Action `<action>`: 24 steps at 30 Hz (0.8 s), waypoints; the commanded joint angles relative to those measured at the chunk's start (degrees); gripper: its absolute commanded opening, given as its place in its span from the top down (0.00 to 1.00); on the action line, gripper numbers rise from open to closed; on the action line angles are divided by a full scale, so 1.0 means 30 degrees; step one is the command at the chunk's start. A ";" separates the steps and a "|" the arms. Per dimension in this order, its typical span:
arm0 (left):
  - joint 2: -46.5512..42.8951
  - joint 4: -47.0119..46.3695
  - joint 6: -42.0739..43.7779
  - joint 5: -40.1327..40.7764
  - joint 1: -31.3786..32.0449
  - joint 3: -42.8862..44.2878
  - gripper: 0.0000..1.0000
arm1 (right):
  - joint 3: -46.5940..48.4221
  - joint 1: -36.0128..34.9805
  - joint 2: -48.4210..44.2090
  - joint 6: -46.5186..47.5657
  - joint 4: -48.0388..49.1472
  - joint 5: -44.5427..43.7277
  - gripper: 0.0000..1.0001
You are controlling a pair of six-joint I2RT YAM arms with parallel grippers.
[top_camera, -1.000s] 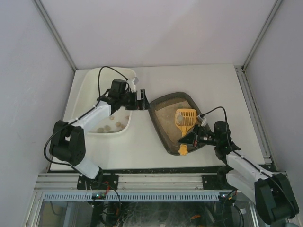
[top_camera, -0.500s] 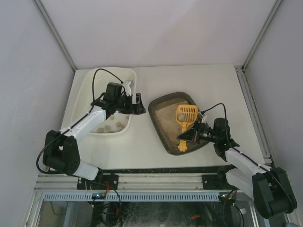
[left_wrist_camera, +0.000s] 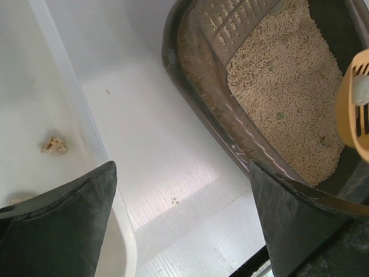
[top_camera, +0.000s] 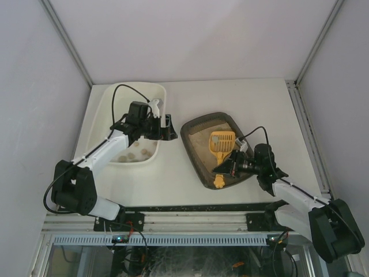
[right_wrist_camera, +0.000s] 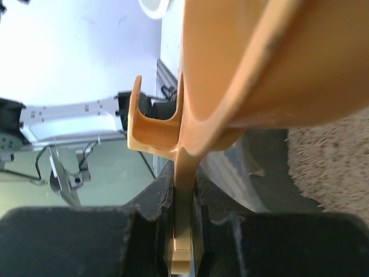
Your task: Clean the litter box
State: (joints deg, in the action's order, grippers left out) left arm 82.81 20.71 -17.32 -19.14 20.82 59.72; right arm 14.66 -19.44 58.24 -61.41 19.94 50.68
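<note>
The litter box (top_camera: 191, 151) is a dark tray holding beige litter (left_wrist_camera: 282, 86), right of centre on the table. My right gripper (top_camera: 229, 168) is shut on the handle of a yellow slotted scoop (top_camera: 221, 142). The scoop's head hangs over the litter with a pale lump (left_wrist_camera: 362, 89) in it. In the right wrist view the handle (right_wrist_camera: 183, 173) is pinched between the black pads. My left gripper (top_camera: 168, 128) stands open and empty, above the gap between the white tub (top_camera: 109, 98) and the litter box rim (left_wrist_camera: 213, 109).
The white tub (left_wrist_camera: 34, 86) holds several brownish clumps (top_camera: 131, 154), one of them near its wall (left_wrist_camera: 53, 145). A few crumbs (left_wrist_camera: 173, 201) lie on the white table between tub and tray. Grey walls close in the back and both sides.
My left arm has shifted slightly left, and the tray now lies flat. The right gripper has shifted the scoop slightly left and nearer.
</note>
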 commanded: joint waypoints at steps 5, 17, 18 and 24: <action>-0.0805 -0.0139 0.1099 0.0504 -0.0131 0.0172 0.00 | 0.0582 0.0794 -0.0111 -0.0016 0.1014 0.0543 1.00; -0.1183 0.3975 0.1497 -0.2466 -0.6184 0.7493 0.00 | 0.5561 -0.0818 -0.0340 0.2302 -0.4444 0.0100 1.00; -0.1111 0.4623 0.1357 -0.2802 -0.6893 0.8515 0.00 | 0.6217 -0.0917 -0.0113 0.2305 -0.4644 0.0115 1.00; -0.1903 0.5444 -0.0154 -0.3963 -1.1086 1.0636 0.00 | 1.0704 -0.2919 0.3771 0.2450 -0.4478 -0.0272 1.00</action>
State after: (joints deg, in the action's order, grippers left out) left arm 81.78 34.33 -14.09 -26.20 -6.55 88.77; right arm 38.65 -24.10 62.46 -56.12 5.72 50.94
